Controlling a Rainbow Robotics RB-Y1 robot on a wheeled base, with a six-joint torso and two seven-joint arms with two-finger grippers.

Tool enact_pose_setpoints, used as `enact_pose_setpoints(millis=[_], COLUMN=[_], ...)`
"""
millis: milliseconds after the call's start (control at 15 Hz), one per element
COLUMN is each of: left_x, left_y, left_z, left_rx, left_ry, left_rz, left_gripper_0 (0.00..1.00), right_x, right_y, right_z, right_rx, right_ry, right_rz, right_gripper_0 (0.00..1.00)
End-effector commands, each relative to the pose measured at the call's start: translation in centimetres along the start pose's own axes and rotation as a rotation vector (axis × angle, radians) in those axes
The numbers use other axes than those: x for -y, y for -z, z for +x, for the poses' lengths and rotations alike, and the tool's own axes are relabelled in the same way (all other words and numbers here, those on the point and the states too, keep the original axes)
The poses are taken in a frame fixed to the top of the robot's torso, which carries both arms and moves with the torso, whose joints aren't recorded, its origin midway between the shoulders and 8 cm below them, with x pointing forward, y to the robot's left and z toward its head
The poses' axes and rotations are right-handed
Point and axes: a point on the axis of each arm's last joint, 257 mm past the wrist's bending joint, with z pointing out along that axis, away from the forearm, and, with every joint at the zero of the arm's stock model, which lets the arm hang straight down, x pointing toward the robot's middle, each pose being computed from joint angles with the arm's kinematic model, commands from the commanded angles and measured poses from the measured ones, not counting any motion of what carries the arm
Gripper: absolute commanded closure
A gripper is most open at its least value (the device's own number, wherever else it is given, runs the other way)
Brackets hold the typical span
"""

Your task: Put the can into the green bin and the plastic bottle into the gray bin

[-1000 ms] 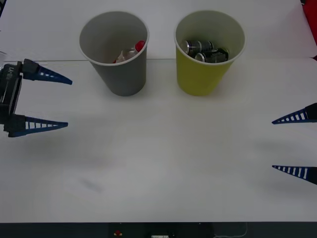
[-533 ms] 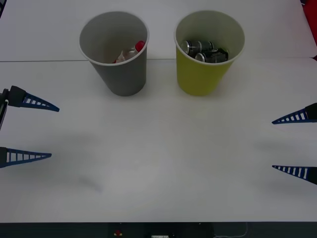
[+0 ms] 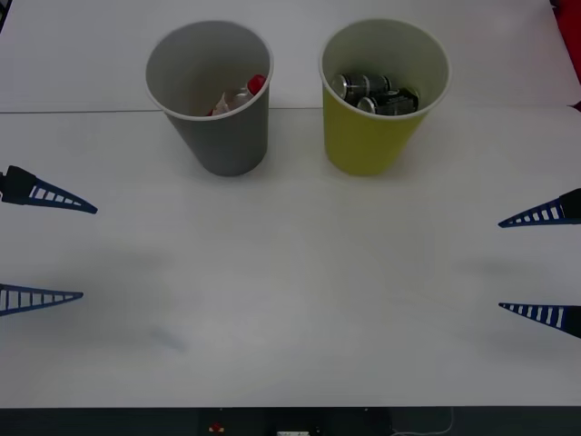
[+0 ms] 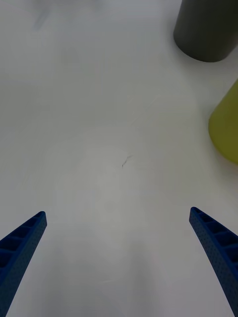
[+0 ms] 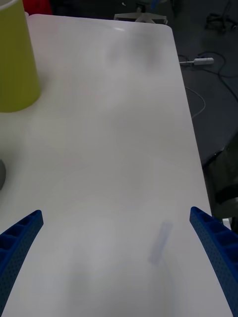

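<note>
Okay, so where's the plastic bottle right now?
In the front view the plastic bottle lies inside the gray bin, on the robot's left half of the table, beside the green bin that holds the cans.

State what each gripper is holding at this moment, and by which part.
Nothing is held. The left gripper and right gripper both hang open over the bare table, fingers wide apart.

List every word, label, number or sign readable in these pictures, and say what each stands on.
No text can be read anywhere.
Plastic bottle in the gray bin: white-and-red label, print too small to read.
Cans in the green bin: markings too small and blurred to read.
Table: no writing.
</note>
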Motion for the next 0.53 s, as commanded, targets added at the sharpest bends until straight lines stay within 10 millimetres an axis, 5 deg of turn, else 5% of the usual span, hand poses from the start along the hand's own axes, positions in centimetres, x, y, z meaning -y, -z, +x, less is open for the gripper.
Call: enact_pose_setpoints(millis=[67, 533], left_x=[-0.28, -1.01], left_y=[0.06, 0.11], left_z=[-0.07, -0.34], left_rx=[0.001, 0.013], left_ry=[-0.017, -0.033], left_rz=[-0.010, -0.041], left_gripper_0=[0.00, 0.00], right_x=[0.00, 0.00], right_y=[0.00, 0.00], right_z=[0.00, 0.00], right_rx=[0.000, 0.000], right_ry=[0.000, 0.000], right_rz=[0.000, 0.000], right_gripper_0=[0.00, 0.00])
